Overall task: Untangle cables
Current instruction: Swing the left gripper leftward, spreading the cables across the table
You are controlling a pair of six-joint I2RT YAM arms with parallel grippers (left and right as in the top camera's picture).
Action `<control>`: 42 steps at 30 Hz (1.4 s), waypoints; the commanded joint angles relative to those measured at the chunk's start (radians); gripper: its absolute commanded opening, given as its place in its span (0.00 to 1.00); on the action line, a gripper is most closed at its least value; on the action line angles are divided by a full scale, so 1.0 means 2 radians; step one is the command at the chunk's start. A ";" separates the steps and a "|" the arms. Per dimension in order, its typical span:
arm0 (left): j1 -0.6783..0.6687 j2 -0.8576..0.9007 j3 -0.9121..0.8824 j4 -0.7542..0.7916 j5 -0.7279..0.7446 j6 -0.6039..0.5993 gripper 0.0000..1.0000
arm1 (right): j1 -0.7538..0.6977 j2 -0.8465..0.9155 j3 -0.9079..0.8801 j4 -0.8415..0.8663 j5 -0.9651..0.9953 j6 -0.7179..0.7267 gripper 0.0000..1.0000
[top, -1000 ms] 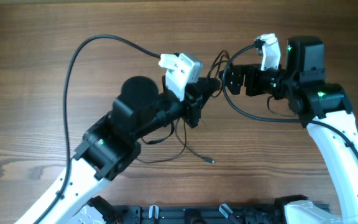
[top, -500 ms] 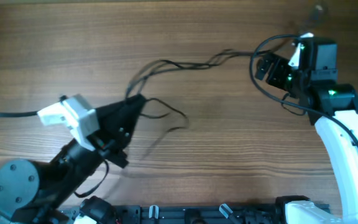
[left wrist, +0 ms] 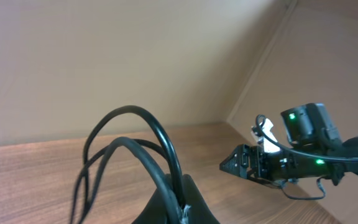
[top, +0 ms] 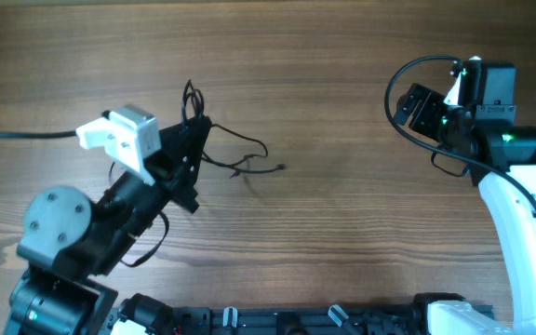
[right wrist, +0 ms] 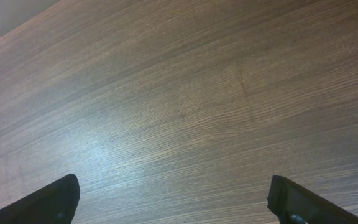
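Note:
The cables [top: 242, 167] are thin black cords. One end of the bunch is pinched in my left gripper [top: 198, 127], which is shut on them above the left half of the table. A short loop sticks up past the jaws, and the rest trails right in a loose tangle to a small plug end [top: 280, 167]. The left wrist view shows the cables [left wrist: 163, 134] arching out of the shut left gripper [left wrist: 180, 199]. My right gripper [top: 415, 107] hangs open at the far right, well apart from the cords. Nothing lies between the right gripper [right wrist: 173, 202] fingers [right wrist: 55, 199], only bare wood.
The wooden table [top: 342, 233] runs under both arms. A thick black arm cable [top: 26, 135] leads off the left edge from the left wrist. A black rail [top: 277, 319] lines the near edge. The right arm [left wrist: 284, 158] shows in the left wrist view.
The cords no longer stretch across to the right gripper; they have fallen slack beside the left gripper. My left arm has swung up a little with them. The right arm has moved out to the right.

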 commanded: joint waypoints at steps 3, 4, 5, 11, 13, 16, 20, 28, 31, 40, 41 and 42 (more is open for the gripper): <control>0.002 0.024 0.003 0.025 0.023 -0.019 0.04 | 0.000 -0.005 -0.001 0.000 0.007 0.005 1.00; 0.002 0.032 0.003 0.032 0.039 -0.028 0.04 | 0.000 -0.005 -0.001 0.000 0.006 0.008 1.00; 0.002 0.043 0.003 0.039 0.058 -0.041 0.04 | 0.000 -0.005 -0.001 0.003 0.004 0.013 1.00; -0.015 0.134 0.003 0.048 0.135 -0.080 0.04 | 0.000 -0.011 -0.001 0.017 -0.027 0.015 1.00; -0.027 0.163 0.003 0.043 0.132 -0.078 0.04 | 0.000 -0.012 -0.001 0.016 -0.027 0.014 1.00; -0.034 0.207 0.003 0.006 0.100 -0.078 0.56 | 0.000 -0.014 -0.001 0.011 -0.027 0.004 1.00; -0.034 0.227 0.003 -0.049 0.006 -0.078 0.72 | 0.000 -0.014 -0.001 0.005 -0.029 -0.025 1.00; -0.034 0.217 0.003 -0.098 -0.069 -0.079 0.73 | 0.000 -0.008 -0.001 -0.007 -0.101 -0.139 1.00; -0.034 0.215 0.003 -0.112 -0.072 -0.079 0.73 | 0.000 0.004 -0.001 -0.013 -0.101 -0.154 1.00; -0.034 0.198 0.003 -0.170 -0.167 -0.103 0.86 | 0.000 0.105 -0.001 0.000 -0.230 -0.246 1.00; -0.034 0.199 0.003 -0.173 -0.167 -0.103 0.90 | 0.000 0.129 -0.001 0.007 -0.230 -0.245 1.00; -0.034 0.199 0.003 -0.175 -0.167 -0.103 0.97 | 0.000 0.149 -0.001 0.011 -0.232 -0.245 0.99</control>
